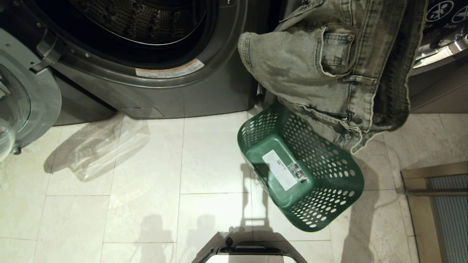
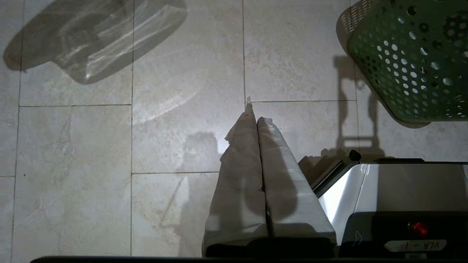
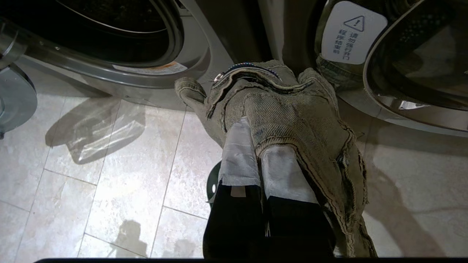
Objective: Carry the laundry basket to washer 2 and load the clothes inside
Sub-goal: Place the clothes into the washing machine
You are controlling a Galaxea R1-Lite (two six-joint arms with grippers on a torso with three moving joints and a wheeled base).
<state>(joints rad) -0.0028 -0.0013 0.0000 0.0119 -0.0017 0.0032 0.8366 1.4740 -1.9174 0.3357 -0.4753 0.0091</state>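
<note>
A pair of grey-green jeans (image 1: 329, 73) hangs in the air between two washers, above the far end of the basket. My right gripper (image 3: 256, 135) is shut on the jeans (image 3: 292, 106); denim drapes over its taped fingers (image 3: 239, 153), and the gripper is hidden behind the cloth in the head view. The green laundry basket (image 1: 299, 171) stands upright on the floor, a label inside on its bottom. The left washer's drum (image 1: 146, 22) stands open. I cannot tell which machine is washer 2. My left gripper (image 2: 256, 117) hangs shut and empty over the tiles beside the basket (image 2: 413, 62).
The left washer's round door (image 1: 22, 98) is swung open at the far left. A second washer (image 1: 446, 36) stands at the right, its door (image 3: 420, 65) carrying a white warning label. My base (image 1: 248, 252) sits at the near edge. A metal-framed mat (image 1: 438, 204) lies at the right.
</note>
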